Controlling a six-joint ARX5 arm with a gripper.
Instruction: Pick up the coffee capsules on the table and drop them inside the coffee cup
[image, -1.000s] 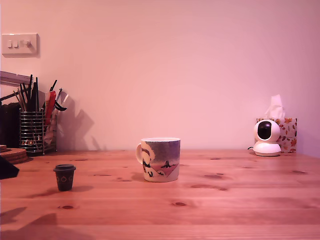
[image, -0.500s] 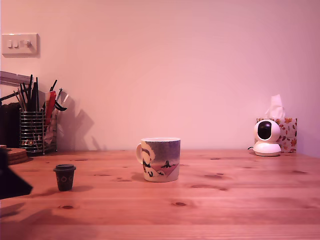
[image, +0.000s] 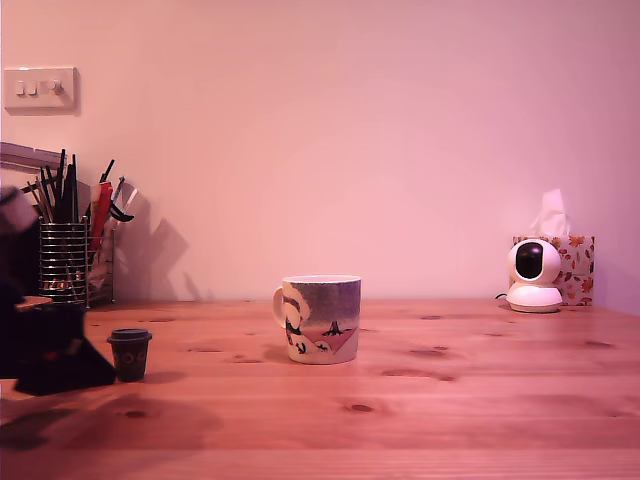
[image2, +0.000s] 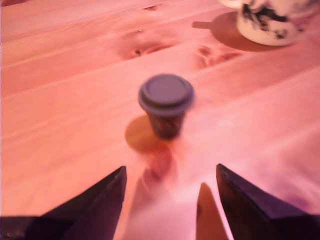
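**Pincer closes in on dark capsule from the exterior view's left**

Change vs earlier frames: the black pincer (image: 60, 350) has come further in from the exterior view's left edge; a second ago only a small dark corner showed, now its bulk sits just beside the small blackish tapered coffee capsule with flanged rim (image: 129, 353), overlapping its left side in that view. No contact yet. Capsule, mug and background items have not shifted.

Wrist view: pincer (image2: 170, 172) fingers spread apart, nothing between them, capsule (image2: 166, 104) ahead of the tips, upright, blurred. Capsule stands on the orange-brown pine surface (image: 450, 400), well to the left of the cream ceramic mug with purple sky and cartoon figures (image: 320, 318) in the exterior view. Mug upright near surface centre, handle on its left side. Only one capsule visible.

Writing: none readable. Capsule side has faint pale marks, too small to read. Mug print is pictures only.

Far left: wire-mesh pen holder (image: 65, 262) with pens. Far right: white round camera (image: 533, 273), patterned tissue box (image: 572, 266) behind it. White wall switch plate (image: 39, 88) upper left.
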